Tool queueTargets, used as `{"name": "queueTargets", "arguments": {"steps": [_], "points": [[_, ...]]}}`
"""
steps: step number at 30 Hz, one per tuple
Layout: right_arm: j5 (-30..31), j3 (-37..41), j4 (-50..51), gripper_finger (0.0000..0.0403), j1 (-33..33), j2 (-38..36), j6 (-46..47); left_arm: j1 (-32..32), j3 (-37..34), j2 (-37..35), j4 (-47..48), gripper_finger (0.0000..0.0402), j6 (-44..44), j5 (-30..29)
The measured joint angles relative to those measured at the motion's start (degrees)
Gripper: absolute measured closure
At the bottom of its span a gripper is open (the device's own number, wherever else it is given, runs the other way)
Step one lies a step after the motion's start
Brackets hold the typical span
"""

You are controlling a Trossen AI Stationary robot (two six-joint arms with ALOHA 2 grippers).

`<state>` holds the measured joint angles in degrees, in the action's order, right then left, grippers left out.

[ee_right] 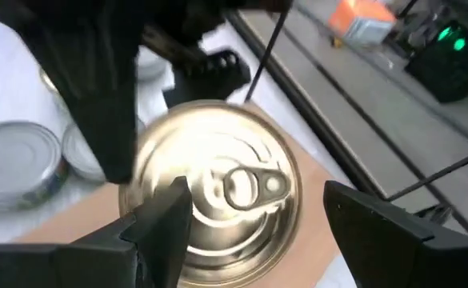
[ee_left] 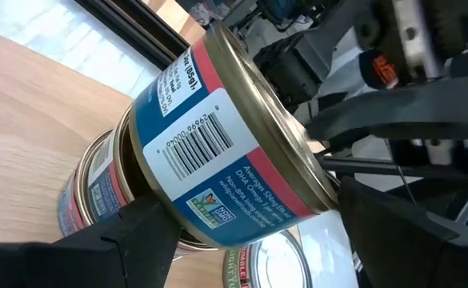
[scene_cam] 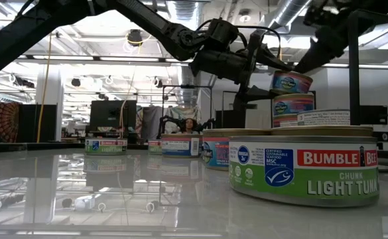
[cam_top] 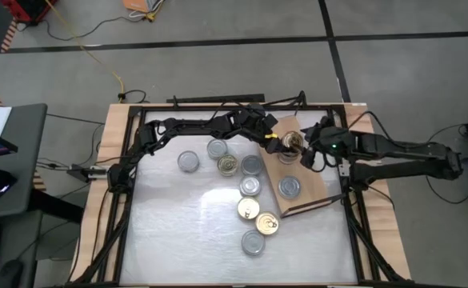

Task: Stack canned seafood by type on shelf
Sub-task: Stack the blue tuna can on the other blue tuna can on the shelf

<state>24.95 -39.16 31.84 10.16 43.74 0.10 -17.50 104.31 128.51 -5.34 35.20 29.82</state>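
My left gripper (cam_top: 280,142) reaches over the wooden shelf (cam_top: 315,186) and is shut on a gold-lidded tin (ee_left: 218,136) with a blue and red label. Under it stands a stack of two matching tins (ee_left: 94,196) on the shelf (ee_left: 26,120). My right gripper (ee_right: 254,228) is open just above the same gold pull-tab lid (ee_right: 222,188), a finger on either side, touching nothing that I can see. A silver-lidded tin (cam_top: 290,188) also stands on the shelf. Several more tins (cam_top: 250,186) stand on the white tabletop. My left gripper pinches the tin by its round side wall (ee_left: 170,208) between the two fingers (ee_left: 130,240), one on each opposite side. It comes slanting from the table's left. The tin (scene_cam: 292,82) is lifted and tilted just over the stack's top tin (scene_cam: 292,106); I cannot tell whether their rims touch.
Gold-lidded and silver-lidded tins run in a loose line from the table's middle (cam_top: 229,166) toward its near edge (cam_top: 253,242). One green-labelled tin (scene_cam: 306,166) stands close before the low camera. Both arms crowd the shelf's far end. Black frame rails (cam_top: 130,200) edge the table.
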Motion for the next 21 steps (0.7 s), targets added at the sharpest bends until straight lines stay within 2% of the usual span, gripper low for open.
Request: {"name": "queueTargets", "arguments": {"steps": [6,10,21], "points": [[-1.2,-0.17,1.66,0.0097,2.33,3.45,0.85,-0.09,0.0,0.0,0.0,0.0081,-1.61,0.13],[-1.24,-0.2,3.3,0.0097,2.48,2.89,1.88,-0.22,-0.01,0.0,0.17,0.0081,-5.28,0.69],[-2.29,0.0,5.23,0.0097,1.19,0.38,2.71,-1.49,-0.02,0.0,0.13,0.0081,-5.45,1.16]]}}
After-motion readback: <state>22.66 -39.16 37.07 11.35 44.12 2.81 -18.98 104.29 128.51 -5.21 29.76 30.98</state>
